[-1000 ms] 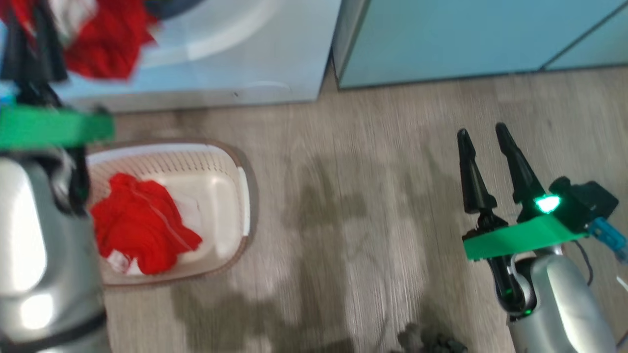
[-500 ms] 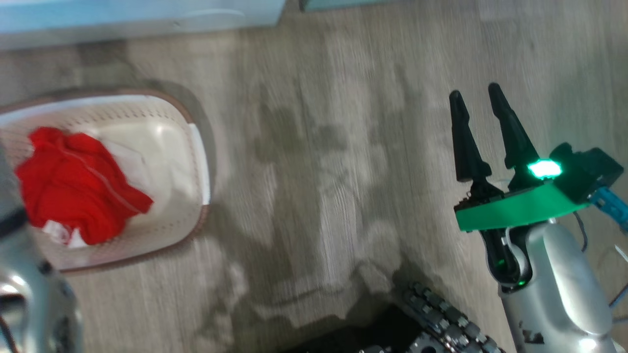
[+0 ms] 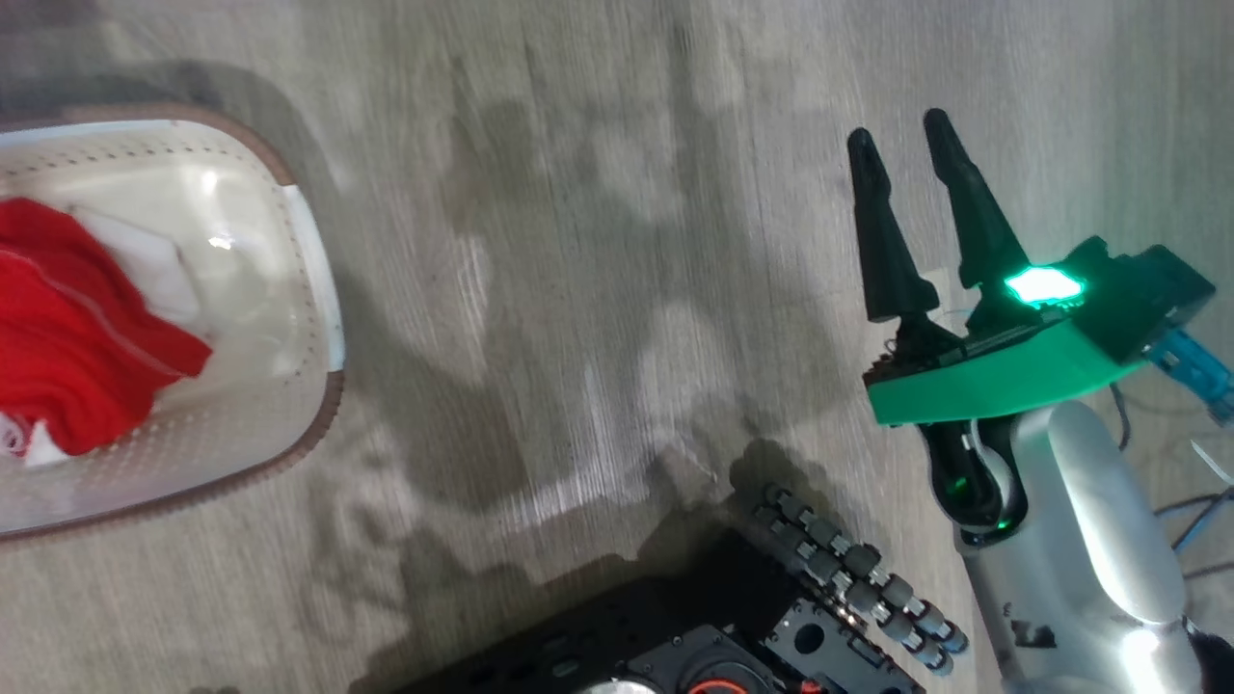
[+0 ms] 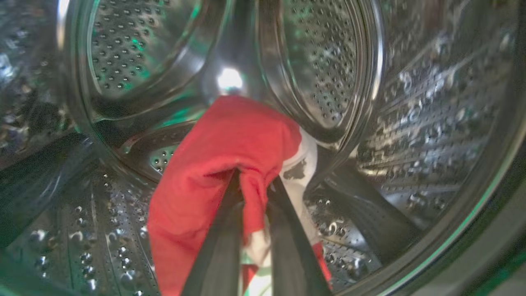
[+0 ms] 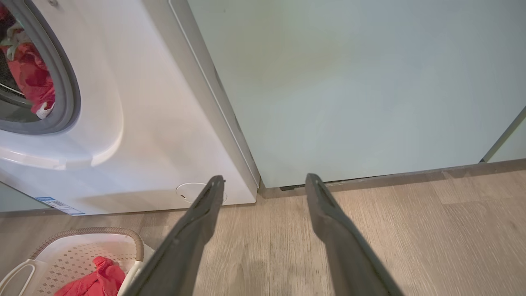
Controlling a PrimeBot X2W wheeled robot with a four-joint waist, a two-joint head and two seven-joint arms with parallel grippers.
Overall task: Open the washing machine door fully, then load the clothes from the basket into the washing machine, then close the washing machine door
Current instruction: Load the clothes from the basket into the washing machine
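Loading step: the left gripper (image 4: 254, 181), centre of its wrist view, pinches a red fabric garment (image 4: 230, 139) inside the steel perforated drum (image 4: 320, 61); releasing it there seems next. The right gripper (image 3: 897, 130) gapes empty; more red clothes (image 3: 67, 347) lie in the cream plastic basket (image 3: 260, 386).

My left gripper (image 4: 254, 183) sits inside the washing machine drum (image 4: 324, 61). Its two dark fingers (image 4: 218, 250) rise from the bottom edge, drawn close together and pinching a fold of the clothes (image 4: 230, 135). I see the red fabric draped over both fingertips and hanging down to the left. A white part (image 4: 307, 158) with a dark mark shows at its right. Perforated steel walls surround the garment. A bright glare (image 4: 229, 79) lies on the back wall just above the fabric, with green tints nearby.
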